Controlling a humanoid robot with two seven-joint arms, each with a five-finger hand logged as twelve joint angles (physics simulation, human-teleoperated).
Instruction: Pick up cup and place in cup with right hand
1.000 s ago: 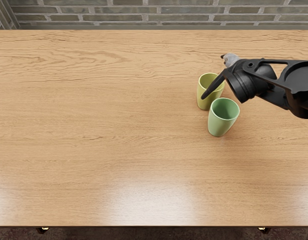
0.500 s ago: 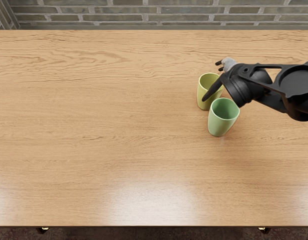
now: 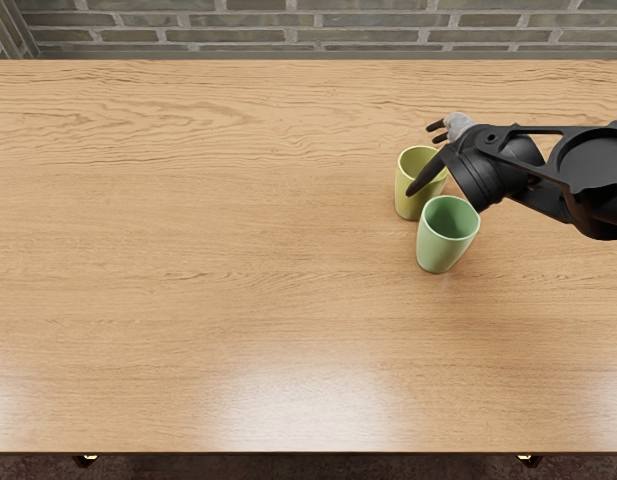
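My right hand (image 3: 424, 160) reaches in from the right over the yellow-green cup (image 3: 406, 190). Its dark thumb slants across the front right of that cup, while the other visible fingertips extend past the far side of the rim. The fingers are spread, and the hand is open with nothing grasped. Just nearer and slightly right stands the light green cup (image 3: 440, 248), upright and empty, very close to the first cup; whether they touch cannot be told. The palm is largely hidden by the wrist. No left arm shows.
The wooden table (image 3: 208, 250) has its far edge along a grey brick wall (image 3: 288, 35). My right forearm spans the table's right side, beyond and to the right of the green cup.
Over the last second the fingers beyond the yellow-green cup have extended leftward and come apart, and the wrist has shifted slightly left. Both cups stayed where they were.
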